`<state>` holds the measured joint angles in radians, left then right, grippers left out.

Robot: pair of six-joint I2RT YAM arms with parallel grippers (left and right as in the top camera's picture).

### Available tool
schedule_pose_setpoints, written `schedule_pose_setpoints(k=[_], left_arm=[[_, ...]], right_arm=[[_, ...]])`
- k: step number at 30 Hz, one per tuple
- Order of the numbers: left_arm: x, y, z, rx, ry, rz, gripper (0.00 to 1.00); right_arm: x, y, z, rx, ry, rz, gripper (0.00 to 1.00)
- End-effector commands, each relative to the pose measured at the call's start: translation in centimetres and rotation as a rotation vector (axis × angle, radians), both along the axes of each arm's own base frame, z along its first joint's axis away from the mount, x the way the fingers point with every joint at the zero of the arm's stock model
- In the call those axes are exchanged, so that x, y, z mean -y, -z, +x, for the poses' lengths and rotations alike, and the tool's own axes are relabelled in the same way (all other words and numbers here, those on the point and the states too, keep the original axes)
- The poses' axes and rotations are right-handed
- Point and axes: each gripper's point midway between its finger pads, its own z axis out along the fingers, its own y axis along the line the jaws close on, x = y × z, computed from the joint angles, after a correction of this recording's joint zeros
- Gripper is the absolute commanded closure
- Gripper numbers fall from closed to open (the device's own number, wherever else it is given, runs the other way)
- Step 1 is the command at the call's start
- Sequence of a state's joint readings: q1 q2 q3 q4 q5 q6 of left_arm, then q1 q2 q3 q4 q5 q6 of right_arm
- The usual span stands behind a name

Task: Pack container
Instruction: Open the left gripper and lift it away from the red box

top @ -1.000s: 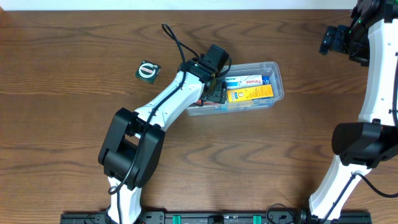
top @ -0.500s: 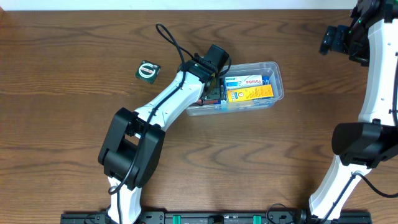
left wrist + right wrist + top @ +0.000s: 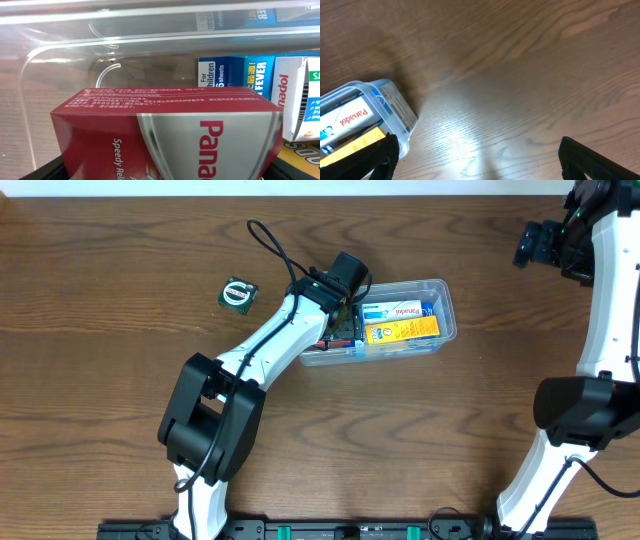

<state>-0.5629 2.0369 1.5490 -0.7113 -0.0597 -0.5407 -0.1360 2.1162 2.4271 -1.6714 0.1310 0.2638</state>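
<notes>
Where the container [image 3: 448, 310] lies: on the wooden table [image 3: 120, 410], right of centre, long side across the overhead view; the right wrist view catches only one end
Container, appearance: clear plastic tub [image 3: 75, 65], rectangular, rounded corners, raised rim; its contents show through the walls
Red box [image 3: 165, 135]: red and silver carton inside the tub's left end; legible fragments "Pana" and "Speedy Rel"; small white print along the top edge, too fine to read
Blue box [image 3: 235, 75]: stands behind the red box; reads "For children", "sheets", "FEVER"
White-and-blue box [image 3: 395, 310]: lies along the far wall; "Panadol" in red
Yellow box [image 3: 402, 330]: lies just beside it, along the near wall; print unreadable
Left gripper [image 3: 345, 328]: lowered into the tub; fingers [image 3: 50, 170] flank the red box, clasping it
Right gripper [image 3: 477, 145]: raised well apart from the tub, fingers spread, nothing between them
Green packet [image 3: 237, 293]: on the table, left of the tub
</notes>
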Motion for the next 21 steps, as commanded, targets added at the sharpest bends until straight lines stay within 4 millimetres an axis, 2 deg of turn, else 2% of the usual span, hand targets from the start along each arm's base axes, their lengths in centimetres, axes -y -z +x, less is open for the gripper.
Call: schedule_pose_setpoints(k=[1, 13, 14, 16, 21], left_arm=[[-0.41, -0.24, 0.35, 0.011, -0.024, 0.014, 0.15], [-0.41, -0.24, 0.36, 0.012, -0.023, 0.014, 0.14], [-0.43, -0.24, 0.37, 0.012, -0.024, 0.015, 0.08], [-0.42, -0.25, 0.38, 0.012, -0.024, 0.014, 0.04], [-0.43, -0.25, 0.38, 0.012, -0.024, 0.015, 0.01]], right_arm=[[0.17, -0.59, 0.01, 0.02, 0.019, -0.006, 0.01], [0.17, -0.59, 0.01, 0.02, 0.019, -0.006, 0.01], [0.17, -0.59, 0.01, 0.02, 0.019, -0.006, 0.01], [0.17, -0.59, 0.01, 0.02, 0.019, -0.006, 0.01], [0.17, -0.59, 0.01, 0.02, 0.019, -0.006, 0.01]])
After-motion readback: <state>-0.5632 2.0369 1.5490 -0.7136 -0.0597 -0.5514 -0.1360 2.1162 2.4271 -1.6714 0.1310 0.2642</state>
